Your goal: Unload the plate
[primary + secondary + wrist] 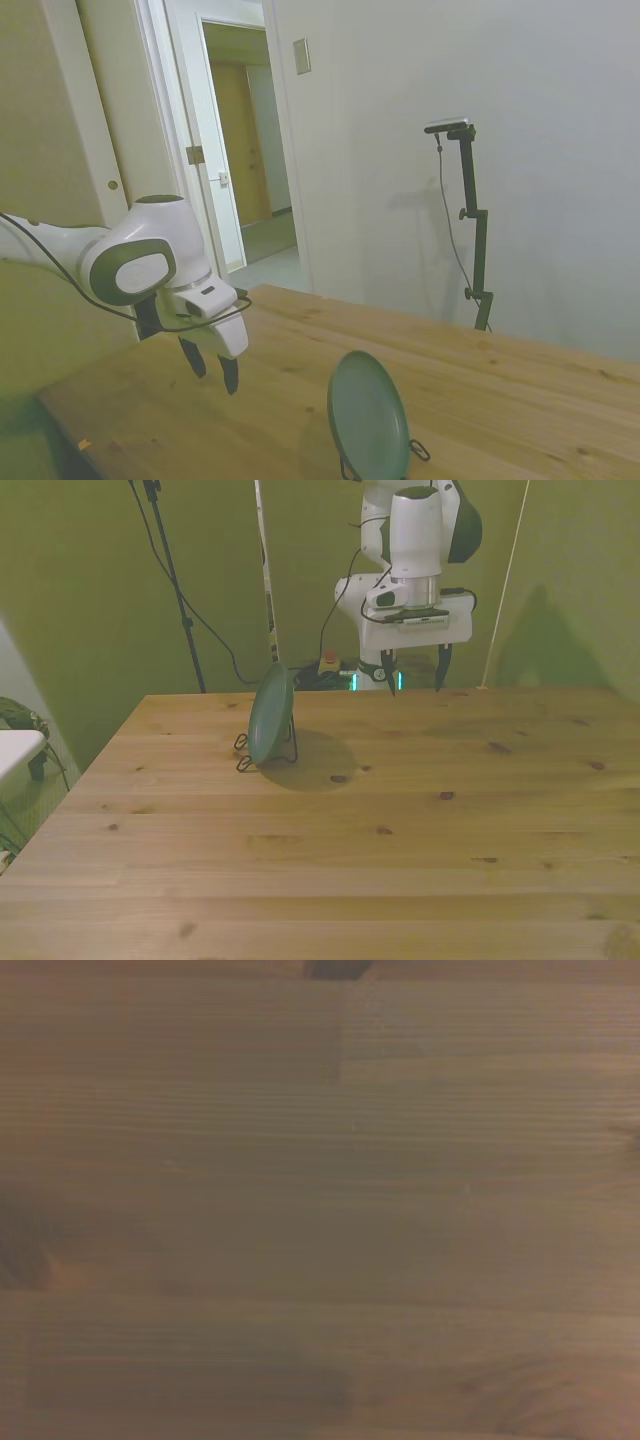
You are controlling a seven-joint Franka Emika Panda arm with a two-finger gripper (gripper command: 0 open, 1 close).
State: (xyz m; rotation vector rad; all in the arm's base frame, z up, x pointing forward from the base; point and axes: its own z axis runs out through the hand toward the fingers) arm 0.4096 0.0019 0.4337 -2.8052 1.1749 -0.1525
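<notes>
Plate [271, 716] on edge in a wire rack [264, 756], claw [415, 681] well apart from it.
The claw hangs spread and empty above the surface [400, 830] near its far edge; bare wood lies between them. The wrist view shows only blurred wood grain; the side view cuts off the rack's base.

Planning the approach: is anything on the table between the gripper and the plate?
Nothing: the front view shows only bare wooden table between the open gripper and the plate, which stands upright in its wire rack.
</notes>
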